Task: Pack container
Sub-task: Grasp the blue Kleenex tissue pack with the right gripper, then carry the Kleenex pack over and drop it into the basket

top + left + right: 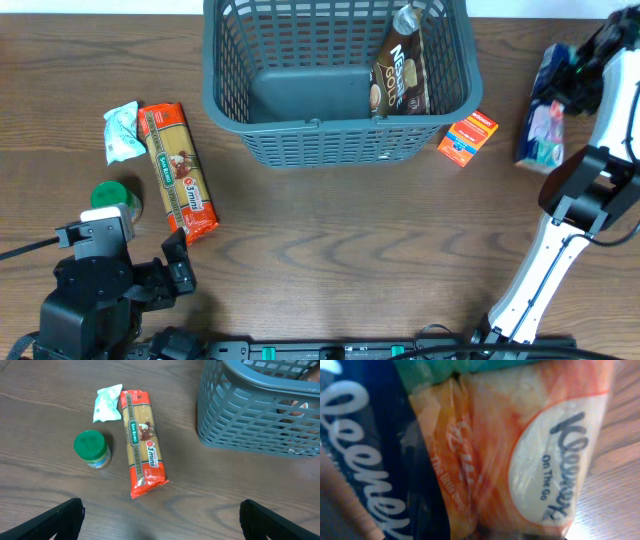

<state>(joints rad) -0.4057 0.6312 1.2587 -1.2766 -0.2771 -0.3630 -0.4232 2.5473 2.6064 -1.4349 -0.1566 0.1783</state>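
Right gripper (565, 82) at tissue pack (495, 450), right edge; closure indeterminate. Left gripper (161, 517) wide, empty. Risk: slick wrap slips before container (330, 145).

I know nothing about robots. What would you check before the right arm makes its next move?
1. Right gripper over the tissue pack: ok, the pack fills its wrist view.
2. Grip on the pack: cannot tell, its fingers are hidden.
3. Room in the basket: ok, only a coffee pouch lies inside, at the right.
4. Way to the basket: not ok if it moves low, since an orange box sits between.
5. Left gripper out of the way: ok, open and apart from the pasta packet.
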